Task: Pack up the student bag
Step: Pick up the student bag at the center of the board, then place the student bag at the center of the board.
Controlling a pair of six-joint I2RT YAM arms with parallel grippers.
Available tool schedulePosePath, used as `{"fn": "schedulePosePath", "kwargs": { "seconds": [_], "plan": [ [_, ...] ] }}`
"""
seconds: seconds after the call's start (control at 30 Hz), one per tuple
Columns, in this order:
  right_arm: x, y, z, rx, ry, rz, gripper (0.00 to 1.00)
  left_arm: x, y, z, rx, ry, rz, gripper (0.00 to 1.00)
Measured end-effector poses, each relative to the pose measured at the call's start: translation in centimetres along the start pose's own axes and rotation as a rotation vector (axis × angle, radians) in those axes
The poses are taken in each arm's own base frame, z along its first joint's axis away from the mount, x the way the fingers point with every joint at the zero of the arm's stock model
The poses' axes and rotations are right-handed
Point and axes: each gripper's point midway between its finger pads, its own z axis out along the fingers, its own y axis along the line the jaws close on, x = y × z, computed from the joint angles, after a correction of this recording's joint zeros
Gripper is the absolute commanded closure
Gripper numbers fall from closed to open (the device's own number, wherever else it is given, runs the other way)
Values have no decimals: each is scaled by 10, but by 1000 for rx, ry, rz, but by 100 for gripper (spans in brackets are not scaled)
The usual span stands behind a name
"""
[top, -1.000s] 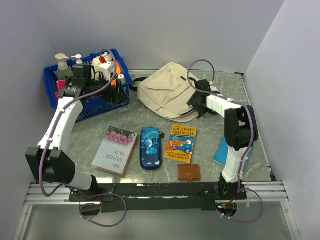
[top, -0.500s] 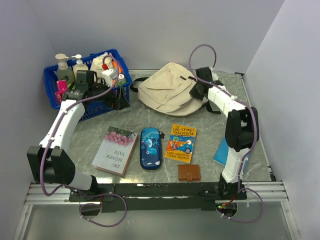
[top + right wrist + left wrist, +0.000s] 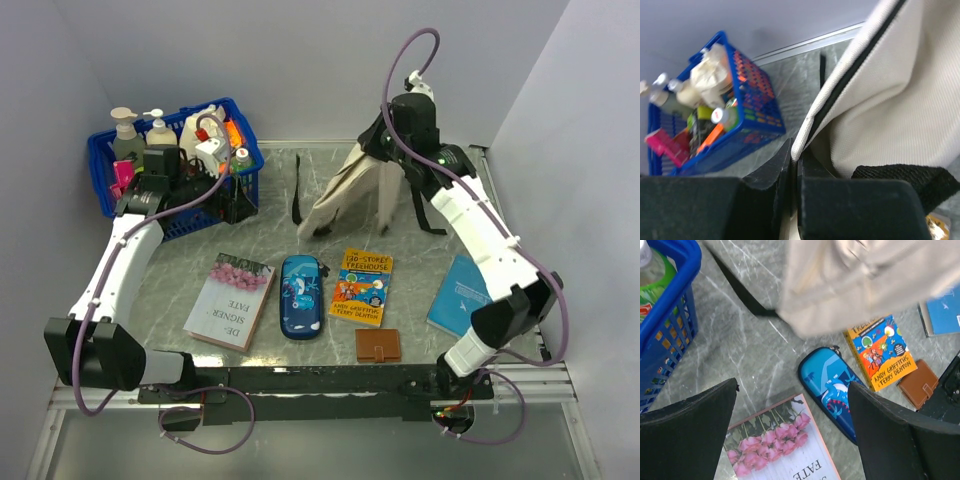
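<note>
One student bag (image 3: 358,190), cream-beige with black trim, hangs upright over the far middle of the worktop (image 3: 270,225). It is held up by its top edge. Its lower corner reaches down to the surface or hangs just above it; the views do not show which. A black strap (image 3: 297,200) dangles on its left side.

The right gripper (image 3: 392,140) holds it from above. In the wrist view its jaws are pressed almost together on the bag's piped rim (image 3: 805,130). Lifting the bag this way probably stands it up so its opening can be reached for packing.

The left gripper (image 3: 232,192) waits beside the blue basket (image 3: 105,165) of bottles at the far left corner. Its jaws are spread wide and it grips nothing.

Nearer the front edge, from left to right, lie a book with pink roses (image 3: 232,300), a blue pencil case (image 3: 300,297), an orange Treehouse book (image 3: 362,287), a brown wallet (image 3: 378,345) and a blue notebook (image 3: 460,297). None is packed yet.

A second earlier the bag lay flat and slumped on the worktop, with the right gripper low beside it and its jaws wider. Now the arm has risen and closed, and the bag has come up with it. The left arm has scarcely shifted.
</note>
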Motion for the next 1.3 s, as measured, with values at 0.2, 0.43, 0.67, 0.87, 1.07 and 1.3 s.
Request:
{"fn": "schedulePosePath", "kwargs": {
  "seconds": [0.2,0.43,0.67,0.87,1.07,1.3],
  "plan": [
    [-1,28,-37,-69,10,-77,100,-10,-3,-3,-4,-38,-6,4],
    [-6,99,-76,-251,-6,-164,100,-9,-1,-3,-19,-57,-45,4],
    [12,163,-137,-525,-23,-167,100,-37,32,-38,-157,-195,-118,4],
    [101,73,-149,-471,99,-111,100,-68,25,-73,-212,-311,-51,4],
    [263,-74,-106,-154,387,-139,76,-59,-6,-53,-100,-263,17,4],
    [333,-145,-116,3,592,-218,30,-5,-42,15,74,-53,53,4]
  ]
}}
